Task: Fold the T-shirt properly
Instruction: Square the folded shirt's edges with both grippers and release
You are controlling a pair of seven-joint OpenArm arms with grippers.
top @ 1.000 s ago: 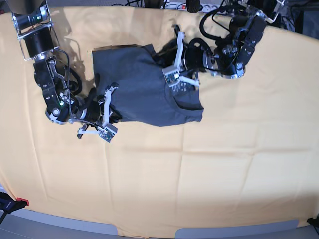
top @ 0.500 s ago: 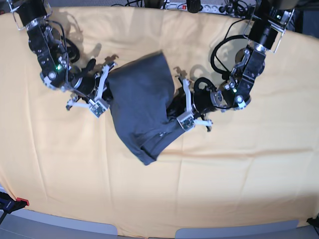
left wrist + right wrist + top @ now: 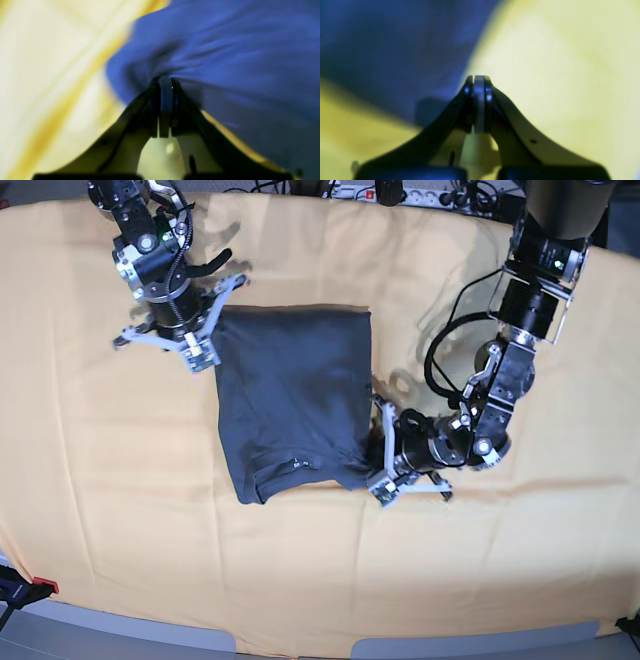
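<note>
The dark slate-grey T-shirt [image 3: 295, 395] lies as a folded, roughly upright rectangle on the yellow-orange tablecloth [image 3: 300, 580], its collar end toward the front. My right gripper [image 3: 214, 322] is shut at the shirt's far left corner. In the right wrist view, the T-shirt [image 3: 382, 37] reaches the closed tips of the right gripper [image 3: 478, 80]. My left gripper [image 3: 373, 456] is shut on the shirt's near right edge. Blurred bluish T-shirt cloth [image 3: 225, 50] bunches into the closed left gripper [image 3: 165, 83] in the left wrist view.
Cables and a power strip [image 3: 400, 192] run along the table's back edge. A red clamp [image 3: 40, 585] sits at the front left corner. The tablecloth shows crease lines and hangs over the grey front edge [image 3: 300, 650].
Both grippers carried the shirt: the right one swung up to the back left, the left one came forward to the right. The shirt turned from a slanted heap into a flatter rectangle.
</note>
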